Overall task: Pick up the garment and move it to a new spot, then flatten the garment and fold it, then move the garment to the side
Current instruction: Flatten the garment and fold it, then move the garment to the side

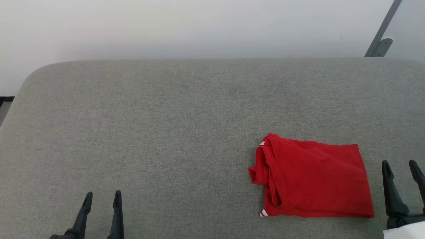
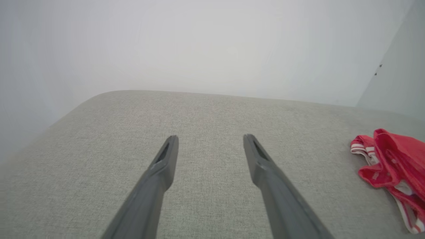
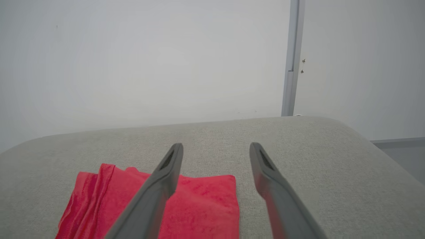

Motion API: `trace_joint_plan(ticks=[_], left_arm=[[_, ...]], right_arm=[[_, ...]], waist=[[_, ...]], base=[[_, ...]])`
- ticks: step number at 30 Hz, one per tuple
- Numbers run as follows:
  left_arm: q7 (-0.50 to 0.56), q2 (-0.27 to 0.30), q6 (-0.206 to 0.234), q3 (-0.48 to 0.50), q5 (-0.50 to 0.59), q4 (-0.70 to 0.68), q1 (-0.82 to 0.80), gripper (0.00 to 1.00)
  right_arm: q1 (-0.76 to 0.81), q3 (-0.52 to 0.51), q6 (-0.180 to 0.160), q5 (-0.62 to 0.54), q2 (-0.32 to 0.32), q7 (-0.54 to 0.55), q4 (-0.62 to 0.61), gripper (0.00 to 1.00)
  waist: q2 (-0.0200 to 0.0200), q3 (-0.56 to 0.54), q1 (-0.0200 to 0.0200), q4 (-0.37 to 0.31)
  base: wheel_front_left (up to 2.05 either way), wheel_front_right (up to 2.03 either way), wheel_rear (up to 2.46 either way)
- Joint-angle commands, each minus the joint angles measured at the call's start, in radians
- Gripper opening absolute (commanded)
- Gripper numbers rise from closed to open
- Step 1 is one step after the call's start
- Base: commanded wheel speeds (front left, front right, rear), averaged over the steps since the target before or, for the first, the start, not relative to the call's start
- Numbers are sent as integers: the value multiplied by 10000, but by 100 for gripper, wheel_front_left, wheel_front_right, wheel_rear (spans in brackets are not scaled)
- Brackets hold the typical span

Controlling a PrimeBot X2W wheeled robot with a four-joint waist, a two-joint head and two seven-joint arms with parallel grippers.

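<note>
Grey woven fabric covers the bench (image 1: 166, 109), a broad padded top with rounded far corners that stands against a plain pale wall (image 1: 199, 26); a slim grey metal post (image 1: 382, 33) with a small bracket at its foot rises behind the far right corner. On the right part of the bench, close to the near edge, lies the garment (image 1: 315, 182), red and folded into a rough rectangle that rests flat on the fabric. Its right end is a smooth, straight edge, while its left end is bunched into several loose folds, where bits of red-and-white striped trim (image 2: 360, 149) peek out at the corners. The right gripper (image 1: 399, 162) sits just beside the garment's right edge, apart from the cloth, its two dark fingers spread wide with nothing between them; in the right wrist view one finger crosses in front of the red cloth, though whether it hangs above it or alongside cannot be told. The left gripper (image 1: 103, 193) is at the near edge toward the left side of the bench, well apart from the garment, its fingers likewise spread wide and empty over bare grey fabric.
</note>
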Motion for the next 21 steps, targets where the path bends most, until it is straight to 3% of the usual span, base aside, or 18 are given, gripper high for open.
trace_joint_plan(ticks=[1, 14, 18, 21], left_arm=[[-49, -19, -15, 32, -6, -87, 110, 100], [-49, -121, -15, -155, 99, -178, -287, 100], [-49, -128, -15, -382, 98, -128, -563, 100], [-49, -108, -15, -845, 325, 98, -1121, 100]], right_arm=[[136, -83, -4, 59, 47, 43, -124, 100], [-46, -328, -4, -86, 19, 598, -317, 100], [-807, -339, -4, -219, -326, 1603, -108, 100], [-1473, 161, -4, -272, -1138, 3688, 389, 100]], waist=[[0, 26, 0, 24], [0, 144, 0, 3], [0, 347, 0, -63], [0, 675, 0, 59]], base=[[0, 0, 0], [0, 0, 0], [0, 0, 0], [0, 0, 0]])
